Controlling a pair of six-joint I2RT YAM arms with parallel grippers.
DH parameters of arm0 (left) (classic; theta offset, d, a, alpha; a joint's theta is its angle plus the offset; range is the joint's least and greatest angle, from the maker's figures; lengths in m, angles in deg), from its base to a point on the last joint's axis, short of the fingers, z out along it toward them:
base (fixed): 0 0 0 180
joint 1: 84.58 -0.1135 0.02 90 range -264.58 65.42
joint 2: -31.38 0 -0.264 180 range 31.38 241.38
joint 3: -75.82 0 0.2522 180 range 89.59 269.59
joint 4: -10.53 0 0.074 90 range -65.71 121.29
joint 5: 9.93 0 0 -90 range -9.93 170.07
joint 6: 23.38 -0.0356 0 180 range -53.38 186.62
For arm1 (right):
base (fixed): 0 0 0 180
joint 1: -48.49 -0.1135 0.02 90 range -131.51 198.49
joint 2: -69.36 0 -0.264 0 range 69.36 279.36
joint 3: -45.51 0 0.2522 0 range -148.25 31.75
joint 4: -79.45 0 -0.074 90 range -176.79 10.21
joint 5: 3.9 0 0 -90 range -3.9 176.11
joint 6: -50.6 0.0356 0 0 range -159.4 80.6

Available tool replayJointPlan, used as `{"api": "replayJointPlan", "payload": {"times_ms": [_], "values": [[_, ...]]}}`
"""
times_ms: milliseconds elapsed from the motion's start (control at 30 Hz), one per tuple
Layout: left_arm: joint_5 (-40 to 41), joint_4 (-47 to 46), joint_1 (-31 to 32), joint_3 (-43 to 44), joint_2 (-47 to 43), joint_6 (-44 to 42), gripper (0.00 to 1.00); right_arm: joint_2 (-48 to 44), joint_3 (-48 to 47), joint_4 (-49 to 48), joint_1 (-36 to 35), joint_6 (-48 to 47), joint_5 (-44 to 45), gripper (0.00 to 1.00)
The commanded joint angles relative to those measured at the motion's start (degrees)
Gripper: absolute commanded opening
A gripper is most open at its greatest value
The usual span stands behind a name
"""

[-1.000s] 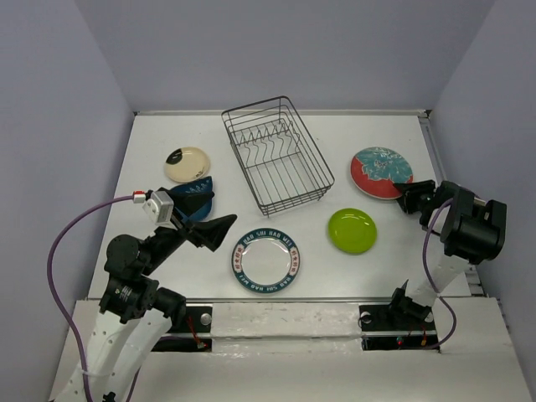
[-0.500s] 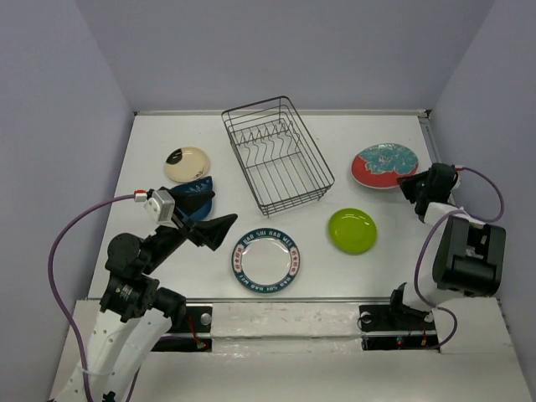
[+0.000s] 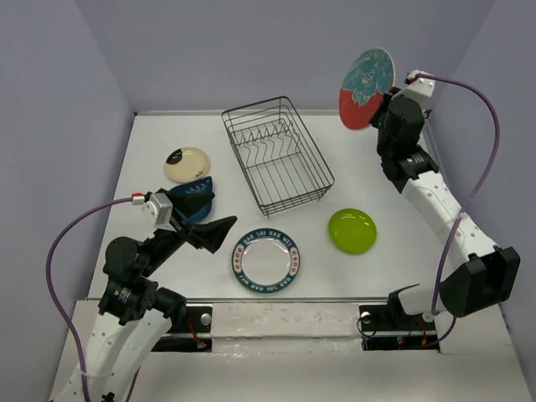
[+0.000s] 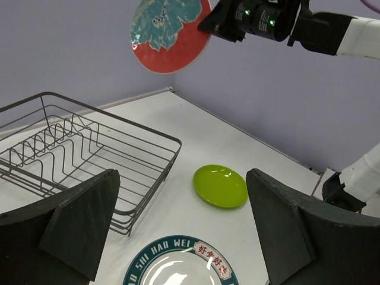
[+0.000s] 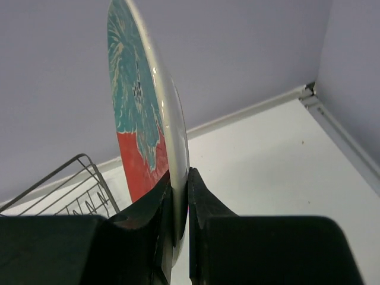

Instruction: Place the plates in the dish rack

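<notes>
Left claw [image 3: 205, 219]: wide open, holding nothing, high over the near left of the surface.
Near plates: the white plate with letters [image 3: 266, 260] and the green plate [image 3: 352, 230] lie flat.
Left plates: the blue plate [image 3: 194, 201] sits partly under the left claw, with the cream plate [image 3: 187, 164] behind it.
Rack [image 3: 285, 172]: no plates in it yet.
What changed: the right claw [image 5: 180, 196] pinched the red plate [image 3: 366, 88] and lifted it off the surface.
Red plate now: high at the far right, standing on edge, its lower rim squeezed in the claw, up and right of the rack.
What it means: the first plate looks ready to go into the rack.
</notes>
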Motion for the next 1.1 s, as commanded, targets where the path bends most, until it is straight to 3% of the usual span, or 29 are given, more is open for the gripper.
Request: {"api": "replayJointPlan", "payload": {"times_ms": [0,133,467,1067], "values": [[0.29,-2.49,0.47,1.71,-0.35,-0.19,0.99,7.36,-12.61,-13.33,-9.8,-16.62,12.97,0.07],[1.69,-1.96,0.56,1.79,-0.27,-0.28,0.99,17.03,-21.32,-18.34,-16.57,-28.74,17.8,0.07],[2.31,-1.34,0.82,1.97,0.35,-0.9,0.99,34.64,-42.59,-12.2,-20.09,-31.4,14.3,0.07],[2.57,-1.08,0.91,2.15,0.61,-1.07,0.99,40.62,-42.43,-8.5,-20.62,-24.73,12.9,0.07]]}}
